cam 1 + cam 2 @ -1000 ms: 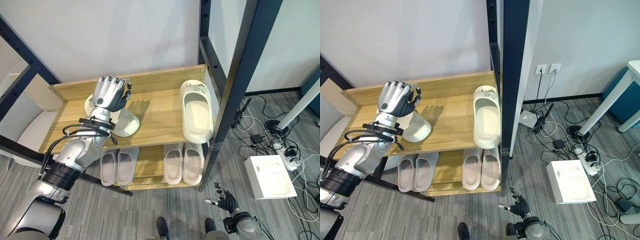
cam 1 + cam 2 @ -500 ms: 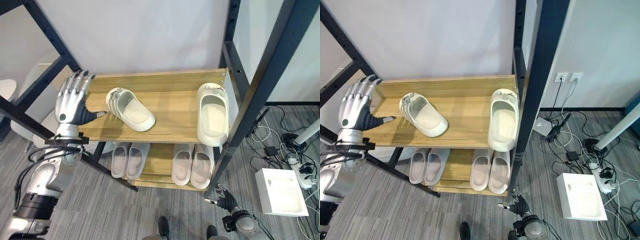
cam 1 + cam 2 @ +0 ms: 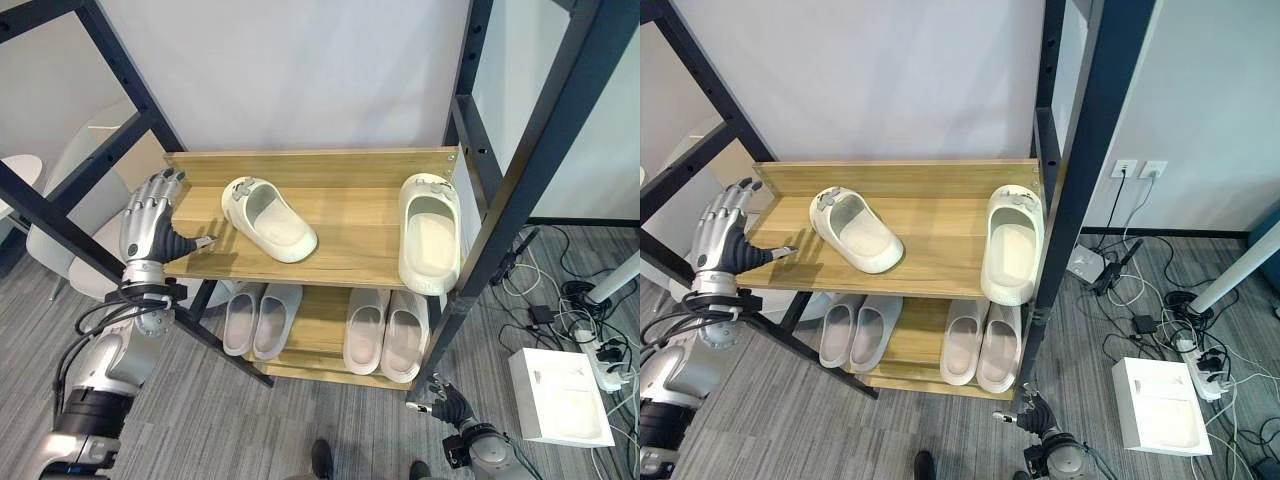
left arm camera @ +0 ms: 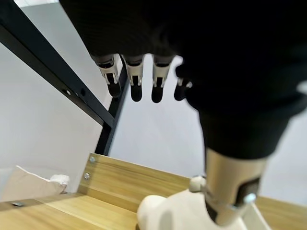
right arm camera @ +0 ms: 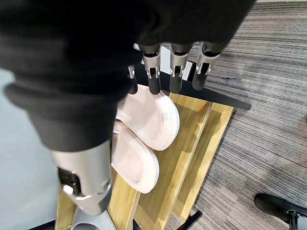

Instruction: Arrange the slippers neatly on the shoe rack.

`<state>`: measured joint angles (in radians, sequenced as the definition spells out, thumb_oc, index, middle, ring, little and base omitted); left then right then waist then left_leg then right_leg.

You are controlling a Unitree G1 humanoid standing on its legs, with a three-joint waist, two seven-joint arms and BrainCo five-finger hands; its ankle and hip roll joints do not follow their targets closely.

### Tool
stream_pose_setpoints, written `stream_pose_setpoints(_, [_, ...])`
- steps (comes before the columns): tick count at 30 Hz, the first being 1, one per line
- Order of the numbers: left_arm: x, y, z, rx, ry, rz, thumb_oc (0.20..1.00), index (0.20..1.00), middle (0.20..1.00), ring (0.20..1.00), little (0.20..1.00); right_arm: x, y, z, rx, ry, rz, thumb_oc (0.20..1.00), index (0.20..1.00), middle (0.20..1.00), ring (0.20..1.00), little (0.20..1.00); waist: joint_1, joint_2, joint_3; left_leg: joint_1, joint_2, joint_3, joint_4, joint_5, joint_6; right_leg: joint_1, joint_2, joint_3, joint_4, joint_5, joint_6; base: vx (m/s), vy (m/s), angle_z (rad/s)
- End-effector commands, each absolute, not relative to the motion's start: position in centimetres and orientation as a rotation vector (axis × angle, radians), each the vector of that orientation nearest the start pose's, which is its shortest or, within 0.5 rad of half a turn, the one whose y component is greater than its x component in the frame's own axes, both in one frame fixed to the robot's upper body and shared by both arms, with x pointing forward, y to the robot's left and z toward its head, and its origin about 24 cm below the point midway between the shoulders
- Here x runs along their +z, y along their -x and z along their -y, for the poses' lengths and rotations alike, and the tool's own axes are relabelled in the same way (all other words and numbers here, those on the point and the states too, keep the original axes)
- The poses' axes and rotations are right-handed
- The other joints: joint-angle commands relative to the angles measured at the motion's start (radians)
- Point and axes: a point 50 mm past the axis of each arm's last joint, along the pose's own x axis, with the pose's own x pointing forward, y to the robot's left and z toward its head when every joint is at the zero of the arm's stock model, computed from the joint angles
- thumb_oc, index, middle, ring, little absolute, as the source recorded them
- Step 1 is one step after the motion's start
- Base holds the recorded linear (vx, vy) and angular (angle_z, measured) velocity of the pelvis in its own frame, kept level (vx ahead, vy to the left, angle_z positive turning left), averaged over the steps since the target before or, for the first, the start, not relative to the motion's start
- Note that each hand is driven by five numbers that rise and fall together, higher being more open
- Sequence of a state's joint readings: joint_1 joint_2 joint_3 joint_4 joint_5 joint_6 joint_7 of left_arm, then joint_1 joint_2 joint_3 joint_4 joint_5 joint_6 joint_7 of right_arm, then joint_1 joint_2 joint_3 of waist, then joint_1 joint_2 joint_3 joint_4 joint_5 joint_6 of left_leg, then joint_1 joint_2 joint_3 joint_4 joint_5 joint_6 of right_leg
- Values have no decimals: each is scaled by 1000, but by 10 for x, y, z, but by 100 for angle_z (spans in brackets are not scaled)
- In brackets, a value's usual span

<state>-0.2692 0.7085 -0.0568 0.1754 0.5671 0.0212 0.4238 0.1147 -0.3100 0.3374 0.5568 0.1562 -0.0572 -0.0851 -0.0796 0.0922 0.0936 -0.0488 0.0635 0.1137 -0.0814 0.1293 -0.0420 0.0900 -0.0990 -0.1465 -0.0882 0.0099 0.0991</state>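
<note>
Left hand (image 3: 150, 215) now off slipper (image 3: 268, 219)

Bare shelf (image 3: 355, 235) between angled slipper (image 3: 268, 218) and straight slipper (image 3: 429, 236) (black posts (image 3: 505, 205) flank it).

The wooden shoe rack (image 3: 330, 262) has two shelves. On the top shelf a cream slipper (image 3: 268, 218) lies slanted, just past the straight fingers (image 3: 150, 200) of the left hand (image 3: 147, 225), apart from them, with its toe end nearer them; a second cream slipper (image 3: 429, 245) lies straight at the far end, well away from those fingers. On the lower shelf sit two pairs: one pair of slippers (image 3: 253, 318) below the left hand's thumb side, another pair (image 3: 388, 331) beside it, close to the right hand (image 3: 447, 405) held low over the grey carpet floor (image 3: 250, 430).
</note>
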Motion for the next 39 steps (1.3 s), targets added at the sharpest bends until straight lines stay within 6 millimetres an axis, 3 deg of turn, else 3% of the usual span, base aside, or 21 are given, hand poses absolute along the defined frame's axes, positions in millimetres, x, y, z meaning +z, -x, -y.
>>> stream_pose_setpoints(1, [183,-311,-285,567,-1274,418,1000,1000,1000,1000,1000,-88,-179,176,114,215,-564,1000,1000,1000,1000,1000,-12,-9,21,64,46,-6,-6,-111,-55,-16,-15,-43,1,-61,27,9,-4,-6])
stream_pose_setpoints(10, [196,-333,-311,610,-1481,272,1000,1000,1000,1000,1000,-88,-173,181,104,209,-566,1000,1000,1000,1000,1000,-47,-6,19,73,44,20,-6,-124,-53,-26,-21,-26,1,-55,36,22,3,-3])
stream_pose_setpoints(23, [213,-340,-342,652,-1651,108,1000,1000,1000,1000,1000,-84,-175,180,114,193,-546,1000,1000,1000,1000,1000,-64,-9,31,66,37,32,-6,-133,-49,-46,-30,-15,1,-45,46,16,8,-5])
stream_pose_setpoints(33, [208,-339,-362,642,-1696,-35,1000,1000,1000,1000,1000,-83,-175,179,123,179,-544,1000,1000,1000,1000,1000,-67,-11,37,65,34,39,-6,-137,-45,-52,-31,-7,1,-42,48,4,1,0])
stream_pose_setpoints(34, [208,-339,-362,638,-1694,-40,686,686,686,686,686,-84,-175,179,122,178,-545,1000,1000,1000,1000,1000,-67,-11,36,66,35,39,-6,-137,-46,-52,-31,-7,1,-42,48,0,0,0])
stream_pose_setpoints(35, [208,-340,-361,634,-1693,-41,200,200,200,200,200,-84,-175,179,124,178,-547,1000,1000,1000,1000,1000,-68,-12,38,66,36,39,-6,-137,-46,-52,-31,-6,1,-43,48,0,0,0])
stream_pose_setpoints(39, [208,-342,-360,623,-1648,-24,200,200,200,200,200,-84,-176,178,128,174,-549,1000,1000,1000,1000,1000,-67,-13,38,69,35,39,-6,-138,-46,-50,-31,-7,1,-42,47,0,0,0])
